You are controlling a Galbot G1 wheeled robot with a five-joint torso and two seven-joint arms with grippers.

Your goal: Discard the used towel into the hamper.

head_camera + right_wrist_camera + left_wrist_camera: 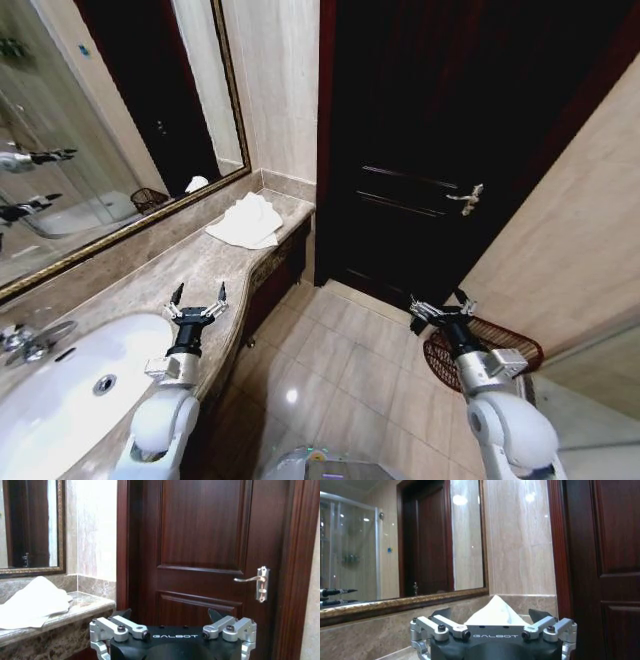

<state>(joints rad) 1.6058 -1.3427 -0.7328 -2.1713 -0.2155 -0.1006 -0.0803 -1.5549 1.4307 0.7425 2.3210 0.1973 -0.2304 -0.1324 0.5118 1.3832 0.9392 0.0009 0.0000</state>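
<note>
The used towel (248, 222) is white and lies crumpled on the marble counter (190, 262) at its far end, by the wall. My left gripper (198, 295) hovers open over the counter beside the sink, pointing at the towel (496, 611) a short way ahead; its fingers (441, 612) hold nothing. The hamper (515, 345), a reddish-brown openwork basket, stands on the floor at the right, partly hidden behind my right arm. My right gripper (440, 303) is open above the floor just in front of the hamper. From the right wrist, the towel (35, 602) rests on the counter's end.
A white sink (70, 385) with a faucet (25, 340) sits at the counter's near end. A framed mirror (110, 120) runs along the wall. A dark wooden door (440, 130) with a metal handle (252, 579) stands shut ahead. Tiled floor (340, 360) lies between counter and hamper.
</note>
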